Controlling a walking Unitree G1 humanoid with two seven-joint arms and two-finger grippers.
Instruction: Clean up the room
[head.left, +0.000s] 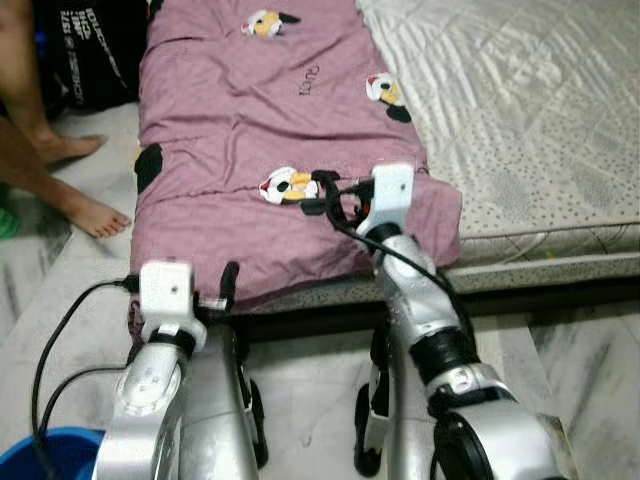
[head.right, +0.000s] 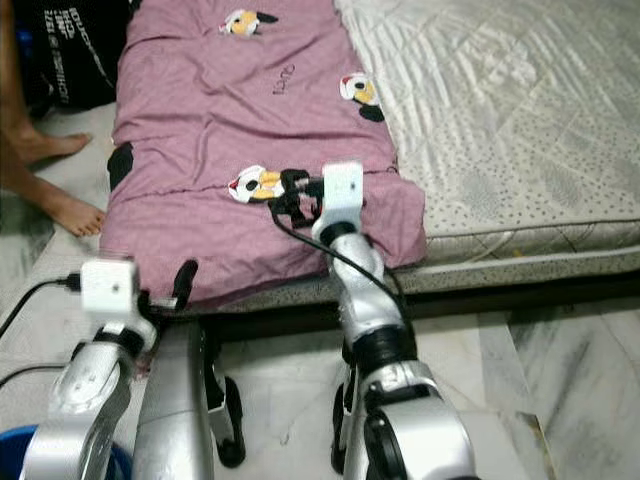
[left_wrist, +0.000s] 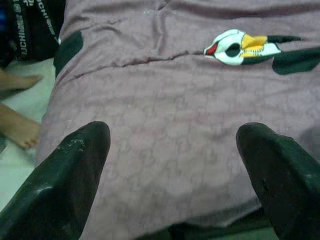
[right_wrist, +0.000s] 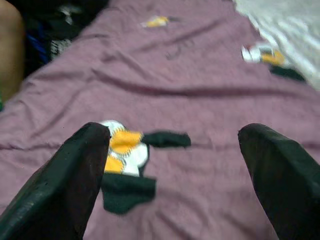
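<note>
Mauve blanket (head.left: 250, 130) printed with penguin figures is spread over the left part of the bed, its near edge draped over the mattress (head.left: 520, 110) side. The right gripper (right_wrist: 172, 175) is held above the blanket beside a penguin print (head.left: 288, 186), fingers spread wide with nothing between them. The left gripper (left_wrist: 172, 175) is poised at the blanket's near edge, likewise parted and empty. A person's bare feet (head.left: 85, 205) are seen on the marble floor (head.left: 560, 340) at left.

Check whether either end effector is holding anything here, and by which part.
Nothing is held. The left end effector and right end effector are both open above the purple blanket, not gripping it.
</note>
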